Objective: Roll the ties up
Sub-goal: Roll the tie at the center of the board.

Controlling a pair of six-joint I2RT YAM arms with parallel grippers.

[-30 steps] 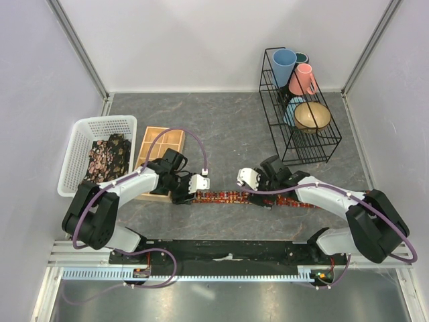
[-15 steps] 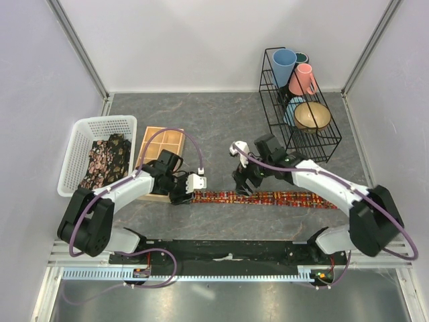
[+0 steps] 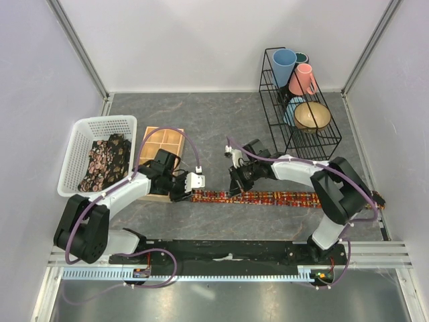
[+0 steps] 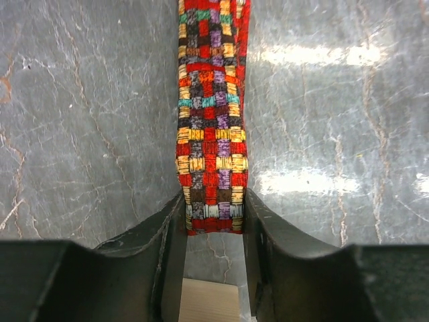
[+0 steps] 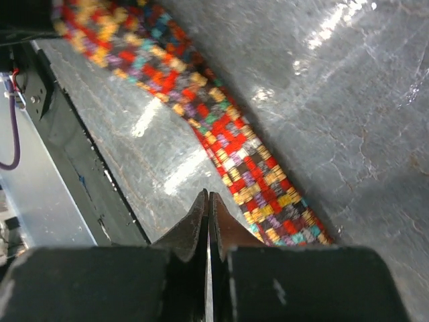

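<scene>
One tie (image 3: 268,198), a long strip in a red, yellow and purple check, lies flat across the near part of the table. Its narrow left end (image 4: 209,201) sits between the fingers of my left gripper (image 4: 213,218), which press on both its edges. In the top view the left gripper (image 3: 190,194) is low at that end. My right gripper (image 5: 208,201) is shut with nothing in it, hovering just beside the tie (image 5: 248,168). From above, the right gripper (image 3: 232,190) is over the tie's left third. More ties (image 3: 104,161), dark and floral, lie in the basket.
A white plastic basket (image 3: 79,134) stands at the left with a wooden compartment tray (image 3: 161,144) next to it, just behind the left gripper. A black wire rack (image 3: 298,127) with cups and a bowl is at the back right. The metal rail runs along the near edge.
The right gripper shifted left and shut empty. The tie now lies straight and flat. The left fingers have narrowed onto the tie's end.
</scene>
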